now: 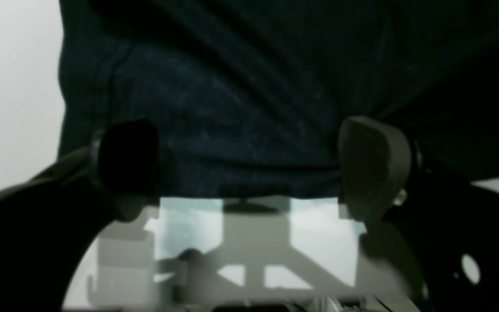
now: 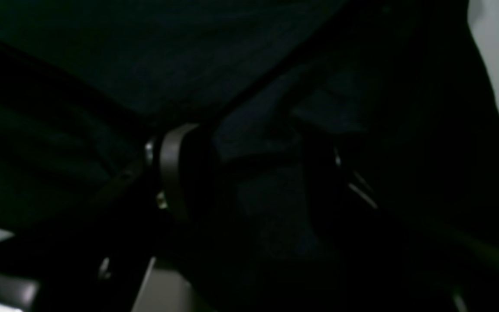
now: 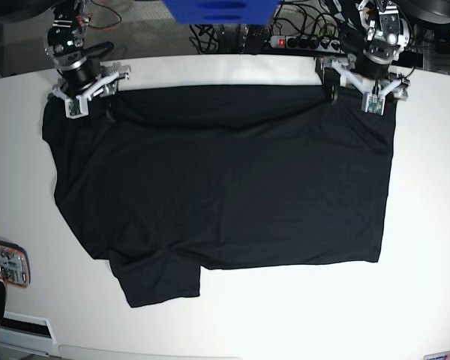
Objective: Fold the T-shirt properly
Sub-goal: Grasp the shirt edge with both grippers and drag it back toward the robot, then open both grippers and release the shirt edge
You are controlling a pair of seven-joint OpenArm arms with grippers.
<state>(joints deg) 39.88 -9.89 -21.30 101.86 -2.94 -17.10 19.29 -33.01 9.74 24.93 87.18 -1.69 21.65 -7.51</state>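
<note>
Gaping wide, left hand (image 1: 249,169) apparently touches T-shirt (image 1: 241,108) edge

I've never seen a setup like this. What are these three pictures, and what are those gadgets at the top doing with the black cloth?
The wide picture looks down on a white table with a black T-shirt spread flat. Two robot arms reach in at its far edge. The other two pictures come from cameras on the arms' wrists. The left gripper is open, its fingers wide apart over the shirt's edge, gripping nothing. The right gripper has cloth between its fingers; that view is too dark to tell whether it grips.
</note>
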